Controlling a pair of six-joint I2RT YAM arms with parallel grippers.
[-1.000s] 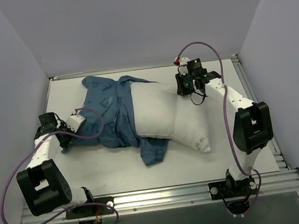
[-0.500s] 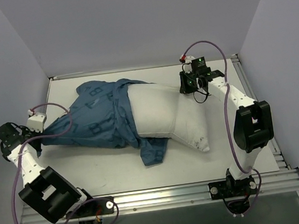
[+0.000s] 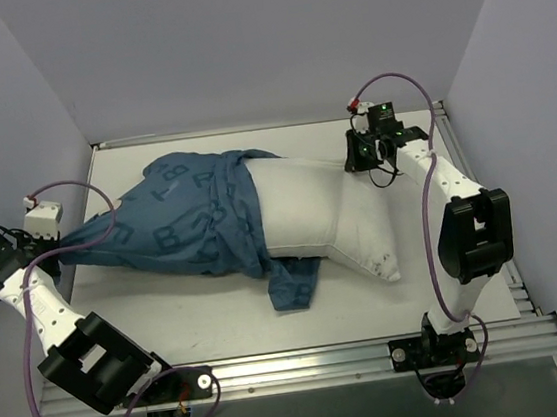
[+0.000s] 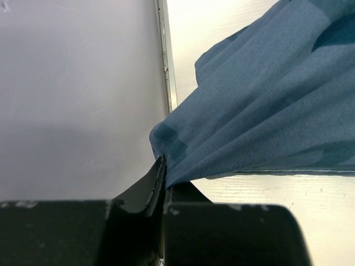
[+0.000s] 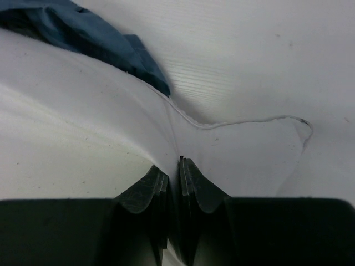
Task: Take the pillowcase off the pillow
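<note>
The dark blue lettered pillowcase [image 3: 184, 219] lies stretched to the left and covers the left part of the white pillow [image 3: 324, 213], whose right half is bare. My left gripper [image 3: 61, 243] is past the table's left edge, shut on the pillowcase's left end; the taut blue fabric [image 4: 266, 111] runs out of its closed jaws in the left wrist view. My right gripper [image 3: 359, 164] is at the pillow's far right corner, shut on a pinch of white pillow fabric [image 5: 111, 144]. A bit of blue pillowcase [image 5: 100, 39] shows at the top left of the right wrist view.
The white table [image 3: 170, 311] is boxed by grey walls on the left, back and right. A metal rail [image 4: 165, 66] marks the table's left edge. A loose flap of pillowcase [image 3: 295, 282] hangs out below the pillow toward the front.
My left gripper has pulled the pillowcase's end far to the left, past the table edge, and the cover is stretched out. About as much white pillow is bare as before. The right gripper shifted slightly right.
</note>
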